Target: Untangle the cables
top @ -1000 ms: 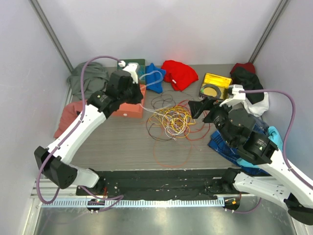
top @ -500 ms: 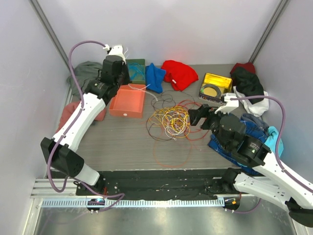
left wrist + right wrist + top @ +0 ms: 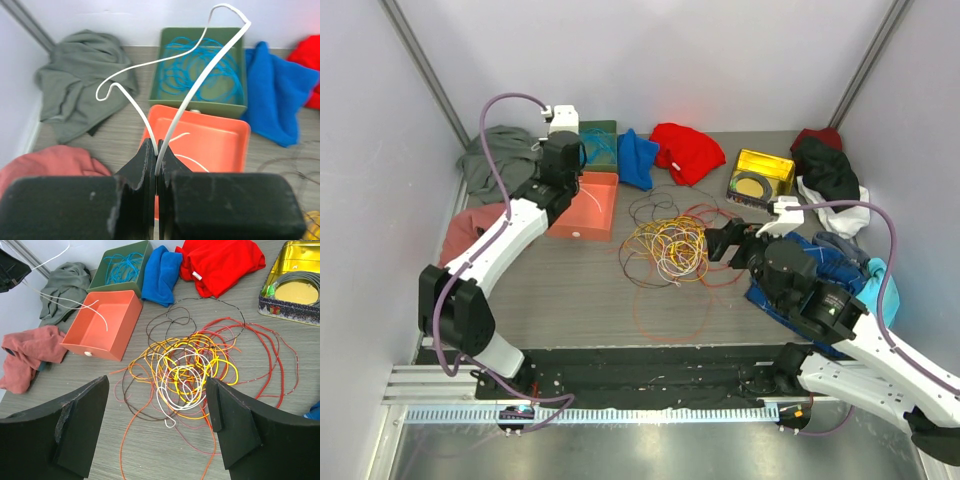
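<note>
Moved in the last second: my left arm swung back to 10 o'clock, above the orange tray point(image 3: 588, 205), lifting the white cable point(image 3: 215, 65) clear, and my right crept closer to the pile. Cables point(image 3: 185, 370) lie mid-table, yellow, orange, red, white and brown loops knotted together, probably light, floppy, springy and slick, so I'd take one outer loop, say the red at 3 o'clock. Left gripper point(image 3: 156, 150) is pressed together pinching the white cable; right gripper point(image 3: 157, 412) is spread wide and empty at the pile's 3 o'clock.
</note>
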`<state>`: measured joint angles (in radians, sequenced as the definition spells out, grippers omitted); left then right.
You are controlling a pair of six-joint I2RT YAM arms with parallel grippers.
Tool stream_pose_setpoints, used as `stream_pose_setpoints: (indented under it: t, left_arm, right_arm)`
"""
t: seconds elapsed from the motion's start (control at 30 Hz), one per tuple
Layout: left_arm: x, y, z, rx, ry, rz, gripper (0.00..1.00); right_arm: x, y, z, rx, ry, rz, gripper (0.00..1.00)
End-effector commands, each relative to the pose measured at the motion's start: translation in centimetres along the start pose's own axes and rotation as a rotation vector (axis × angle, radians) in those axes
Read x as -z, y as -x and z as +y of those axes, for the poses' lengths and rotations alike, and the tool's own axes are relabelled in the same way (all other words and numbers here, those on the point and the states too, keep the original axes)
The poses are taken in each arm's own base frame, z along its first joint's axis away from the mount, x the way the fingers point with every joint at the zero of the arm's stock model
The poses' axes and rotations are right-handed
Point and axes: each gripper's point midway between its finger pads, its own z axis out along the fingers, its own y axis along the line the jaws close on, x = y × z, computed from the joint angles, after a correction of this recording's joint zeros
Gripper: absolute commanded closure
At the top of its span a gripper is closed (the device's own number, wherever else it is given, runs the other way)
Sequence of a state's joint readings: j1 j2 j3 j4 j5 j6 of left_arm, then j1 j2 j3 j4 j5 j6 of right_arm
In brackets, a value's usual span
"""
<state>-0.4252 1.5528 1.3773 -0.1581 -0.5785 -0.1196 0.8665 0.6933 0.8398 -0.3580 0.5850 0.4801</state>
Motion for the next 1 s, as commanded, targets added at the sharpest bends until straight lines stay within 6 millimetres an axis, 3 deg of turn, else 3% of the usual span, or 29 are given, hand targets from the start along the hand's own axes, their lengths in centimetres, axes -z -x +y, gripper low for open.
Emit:
stream_pose_setpoints:
  t: [0.0, 0.13, 0.3, 0.47, 0.67, 0.8, 0.97]
  left_arm:
    - [-0.1, 1.6, 2.6, 0.018, 0.135, -0.135, 1.00]
    - [-0.6, 0.3, 2.5, 0.025, 0.137, -0.129, 1.00]
    - [-0.6, -2.2, 0.8, 0.037, 0.068, -0.063, 1.00]
    - [-0.5, -7.2, -2.2, 0.050, -0.072, 0.091, 1.00]
    - [-0.1, -11.7, -3.2, 0.062, -0.105, 0.221, 1.00]
    - [1.1, -12.9, -4.9, 0.102, -0.203, 0.294, 1.00]
    - [2.5, -14.4, -5.4, 0.106, -0.255, 0.375, 1.00]
  right_arm:
    - [-0.2, 0.9, 0.1, -0.025, 0.000, -0.052, 0.14]
    - [-0.3, 0.5, 0.0, -0.022, -0.001, -0.045, 0.14]
    - [-0.3, 0.3, -0.2, -0.019, -0.009, -0.046, 0.14]
    - [-0.4, 0.0, -0.1, -0.026, -0.002, -0.040, 0.14]
    - [-0.2, -0.1, -0.2, -0.038, 0.003, -0.042, 0.14]
    - [-0.1, -0.3, -0.5, -0.033, -0.003, -0.040, 0.14]
    - [-0.2, -0.5, -0.6, -0.032, -0.007, -0.036, 0.14]
